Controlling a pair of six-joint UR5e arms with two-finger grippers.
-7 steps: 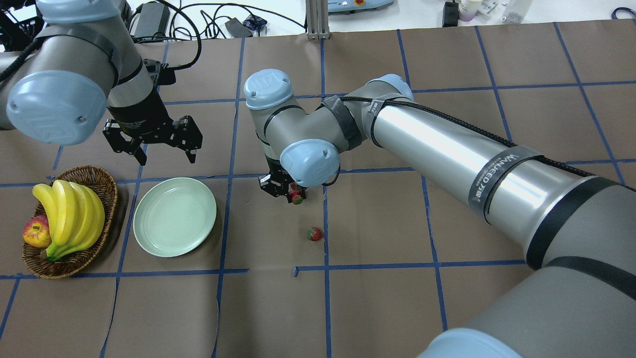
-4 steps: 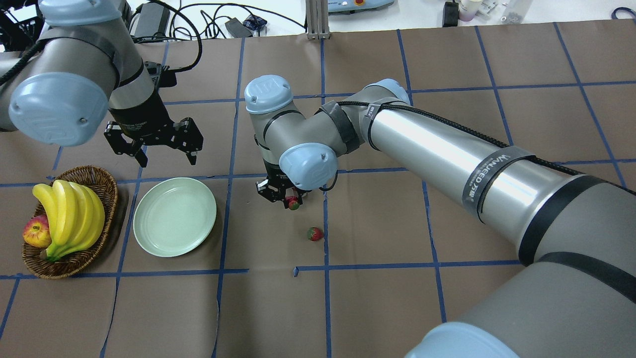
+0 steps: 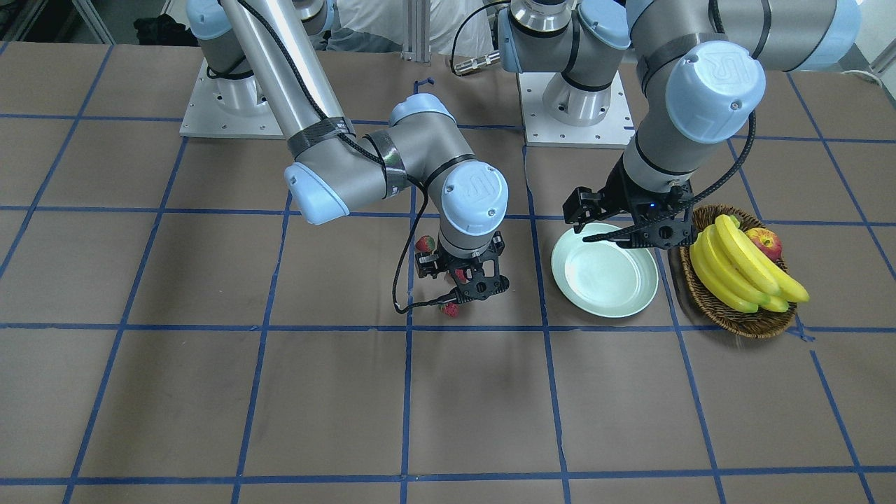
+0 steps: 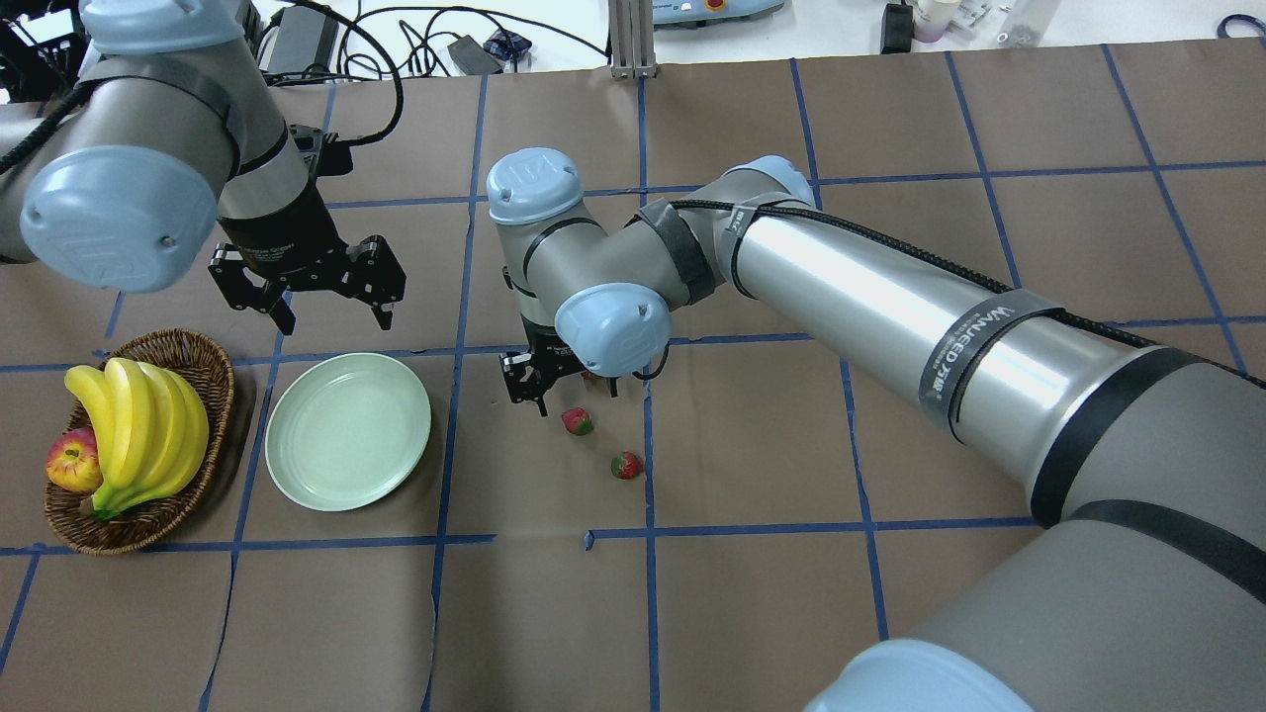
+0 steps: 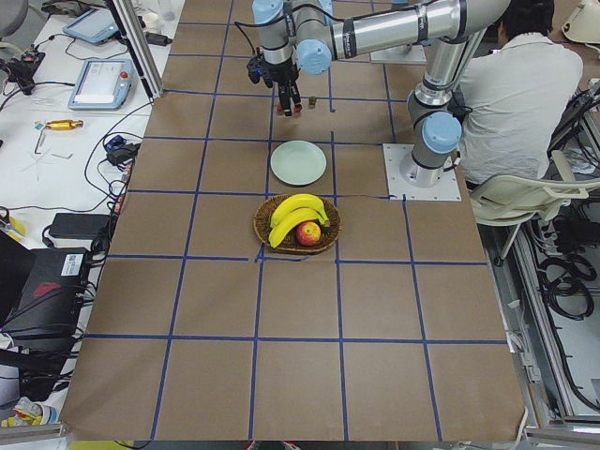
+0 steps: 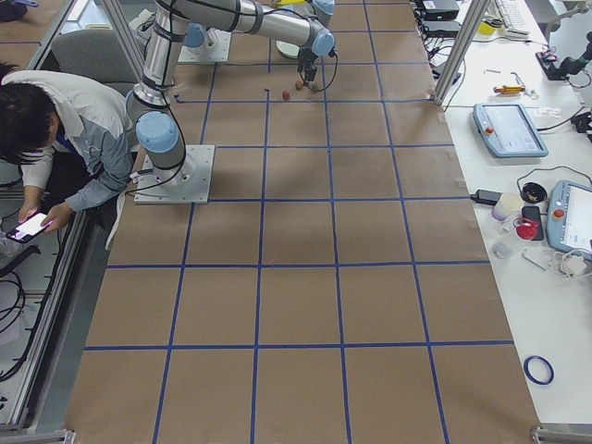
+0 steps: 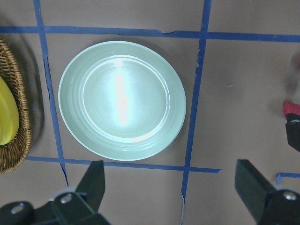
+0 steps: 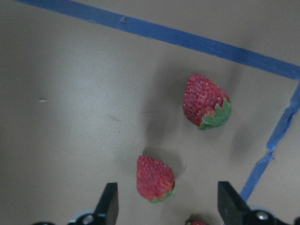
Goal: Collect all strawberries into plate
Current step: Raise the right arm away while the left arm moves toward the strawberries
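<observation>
The pale green plate (image 4: pixel 346 432) lies empty left of centre; it also shows in the left wrist view (image 7: pixel 180 105) and the front view (image 3: pixel 605 276). Three strawberries lie on the brown paper to its right. Two show clearly (image 4: pixel 577 421) (image 4: pixel 625 465), and the third is mostly hidden under my right wrist (image 4: pixel 590 376). My right gripper (image 4: pixel 559 388) is open and empty just above them. In its wrist view one strawberry (image 8: pixel 154 178) lies between the fingers, another (image 8: pixel 206 102) lies farther off, and the third shows as a sliver (image 8: pixel 196 221). My left gripper (image 4: pixel 329 316) is open and empty beyond the plate.
A wicker basket (image 4: pixel 203 361) with bananas (image 4: pixel 138 425) and a red-yellow apple (image 4: pixel 71 460) stands left of the plate. Blue tape lines cross the brown paper. Cables and devices lie beyond the table's far edge. A seated person (image 5: pixel 520 94) is beside the robot's base.
The strawberry that was at my right gripper's fingertips now lies free on the paper. The right gripper has shifted a little. The left arm has hardly moved.
</observation>
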